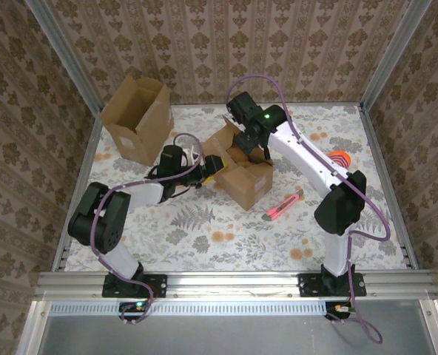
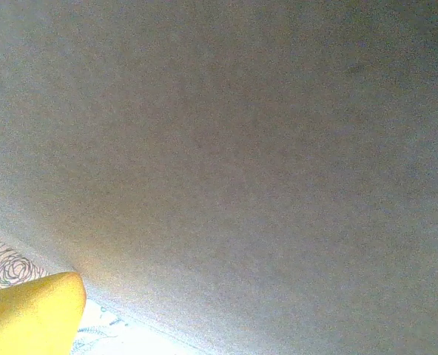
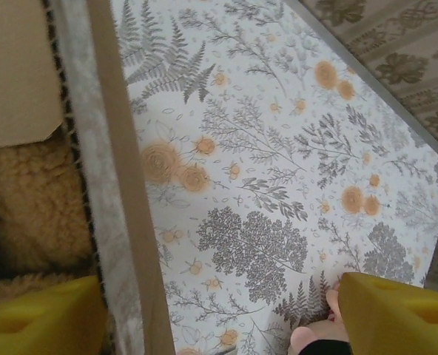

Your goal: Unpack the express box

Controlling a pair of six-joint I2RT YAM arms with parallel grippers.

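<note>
top: flower-print table (image 1: 204, 229), damask-papered walls (image 1: 278, 44); express box (image 1: 248, 181) mid-table; left gripper (image 1: 215, 164) at its left side; right gripper (image 1: 246, 145) over its opening | left wrist: jaws spread wide, cardboard close ahead | right wrist: jaws apart, astride box wall, clamping nothing

The tabletop (image 1: 204, 229) wears a pale cloth printed with grey ferns and orange blossoms. Brown patterned wallpaper (image 1: 278, 44) rises around it from 9 through 12 to 3 o'clock, with a metal rail (image 1: 234, 281) along 6 o'clock. At 10 o'clock stands a spare cardboard carton (image 1: 136, 118) with its top open and flaps up, and at 3 o'clock lies a small orange striped object (image 1: 340, 157), only partly visible.
</note>
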